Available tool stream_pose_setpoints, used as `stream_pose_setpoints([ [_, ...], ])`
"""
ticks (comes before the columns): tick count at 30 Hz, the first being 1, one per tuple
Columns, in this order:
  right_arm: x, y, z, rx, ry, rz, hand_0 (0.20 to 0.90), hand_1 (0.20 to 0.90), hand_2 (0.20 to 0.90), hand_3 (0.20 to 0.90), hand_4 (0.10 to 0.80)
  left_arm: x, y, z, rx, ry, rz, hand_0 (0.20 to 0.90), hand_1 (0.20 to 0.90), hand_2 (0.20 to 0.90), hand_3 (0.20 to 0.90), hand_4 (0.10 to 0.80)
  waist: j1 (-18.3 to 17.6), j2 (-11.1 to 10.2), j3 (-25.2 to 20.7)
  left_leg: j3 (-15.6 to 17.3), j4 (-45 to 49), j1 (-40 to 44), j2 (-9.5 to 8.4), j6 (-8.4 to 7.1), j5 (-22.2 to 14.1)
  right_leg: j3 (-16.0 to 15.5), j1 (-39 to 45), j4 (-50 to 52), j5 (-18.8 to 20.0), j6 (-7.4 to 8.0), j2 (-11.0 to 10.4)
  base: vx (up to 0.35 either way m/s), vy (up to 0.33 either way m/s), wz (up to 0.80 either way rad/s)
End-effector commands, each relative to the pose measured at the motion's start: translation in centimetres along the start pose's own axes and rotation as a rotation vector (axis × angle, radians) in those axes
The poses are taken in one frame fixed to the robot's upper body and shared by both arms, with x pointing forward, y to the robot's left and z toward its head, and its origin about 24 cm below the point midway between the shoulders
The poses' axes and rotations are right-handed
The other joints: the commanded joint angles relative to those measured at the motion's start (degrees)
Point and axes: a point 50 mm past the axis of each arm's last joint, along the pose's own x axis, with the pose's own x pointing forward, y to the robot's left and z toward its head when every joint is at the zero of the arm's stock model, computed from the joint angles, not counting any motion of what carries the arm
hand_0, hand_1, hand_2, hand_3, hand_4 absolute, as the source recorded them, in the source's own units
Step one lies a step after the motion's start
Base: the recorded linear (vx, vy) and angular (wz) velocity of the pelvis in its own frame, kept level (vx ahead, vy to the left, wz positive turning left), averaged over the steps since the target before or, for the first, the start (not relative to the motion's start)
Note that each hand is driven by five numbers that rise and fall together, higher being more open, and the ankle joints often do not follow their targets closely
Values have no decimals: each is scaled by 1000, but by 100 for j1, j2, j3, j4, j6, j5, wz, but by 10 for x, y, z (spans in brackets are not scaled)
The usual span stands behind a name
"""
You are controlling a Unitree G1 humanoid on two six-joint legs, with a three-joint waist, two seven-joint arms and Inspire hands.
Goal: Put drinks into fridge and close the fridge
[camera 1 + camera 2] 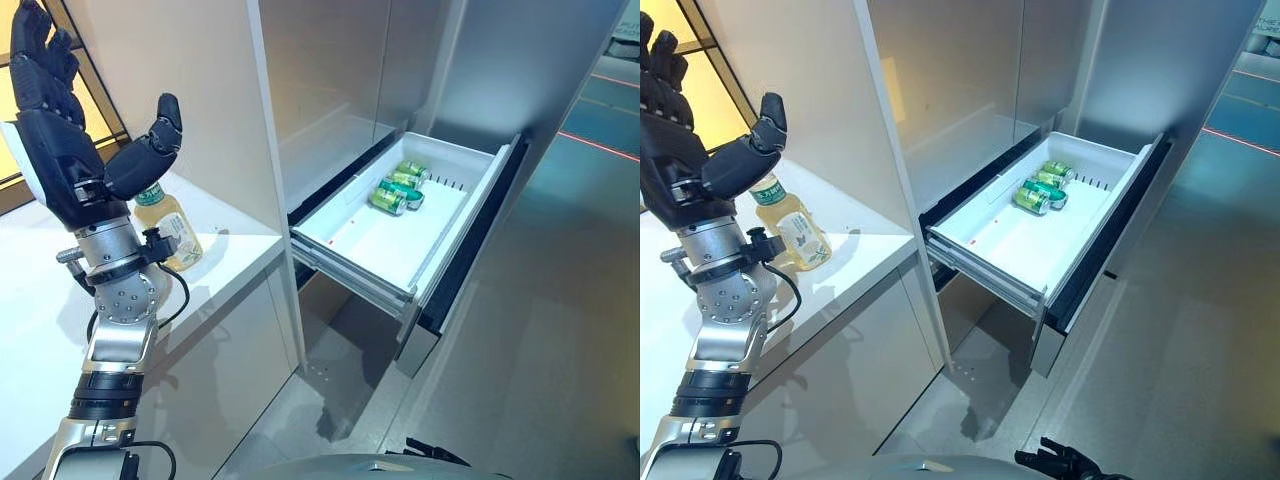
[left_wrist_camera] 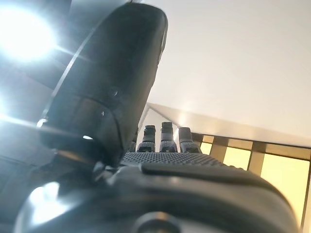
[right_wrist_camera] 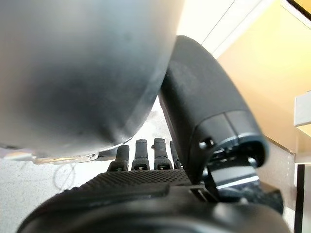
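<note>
A bottle (image 1: 176, 236) of yellowish drink with a green cap stands upright on the white counter (image 1: 236, 252) at the left. My left hand (image 1: 58, 150) is raised just in front of and above it, open, with straight fingers and the thumb spread; it holds nothing. The hand also shows in the left wrist view (image 2: 194, 194). The fridge drawer (image 1: 455, 235) is pulled out, white inside, with green cans (image 1: 400, 187) lying at its far end. My right hand (image 3: 121, 204) shows in its wrist view with straight fingers, empty.
A tall white panel (image 1: 270, 120) separates the counter from the fridge compartment above the drawer. The open drawer juts out over the grey floor (image 1: 540, 330). A window with yellow light (image 1: 100, 110) is behind the counter.
</note>
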Motion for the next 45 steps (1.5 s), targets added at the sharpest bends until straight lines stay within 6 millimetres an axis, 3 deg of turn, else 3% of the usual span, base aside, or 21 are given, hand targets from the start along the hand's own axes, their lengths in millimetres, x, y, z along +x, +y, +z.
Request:
stream_pose_setpoints([
  [1, 4, 11, 2, -47, 6, 40, 900, 900, 900, 900, 800, 20, 3, 16, -6, -108, -5, 900, 900, 900, 900, 800, -57, 22, -94, -219, 75, -216, -191, 122, -383, -297, -37, 692, -790, 201, 46, 0, 0, 0],
  [16, 4, 6, 13, -54, 3, 36, 900, 900, 900, 900, 800, -9, -1, -28, 37, 228, -178, 900, 900, 900, 900, 800, 60, 52, -6, -305, 96, -218, -220, 130, -369, -373, -16, 744, -805, 201, 34, 1, 4, 2],
  [28, 2, 2, 12, -49, 10, 30, 900, 900, 900, 900, 800, -21, 10, -44, 114, 299, -141, 900, 900, 900, 900, 800, 41, 24, 4, -247, 110, -207, -210, 127, -378, -361, -9, 748, -809, 212, 32, 3, 3, 2],
  [32, 2, 3, 9, -52, 11, 31, 900, 900, 900, 900, 800, -14, 10, -33, 56, 195, -117, 900, 900, 900, 900, 800, 21, 9, 11, -220, 114, -207, -209, 131, -383, -338, -13, 746, -803, 218, 35, 0, 0, 0],
  [38, 2, 4, 7, -62, 15, 39, 900, 900, 900, 900, 800, -5, 7, 10, -24, -186, -7, 900, 900, 900, 900, 800, 0, -17, -12, -200, 87, -193, -191, 121, -386, -311, -25, 755, -812, 209, 42, 0, 0, 0],
  [45, 3, 8, 2, -86, 27, 48, 900, 900, 900, 900, 800, 1, 10, 19, -16, -279, 113, 900, 900, 900, 900, 800, -62, -27, -72, -201, 63, -183, -183, 105, -387, -289, -31, 751, -824, 203, 55, 0, 0, 0],
])
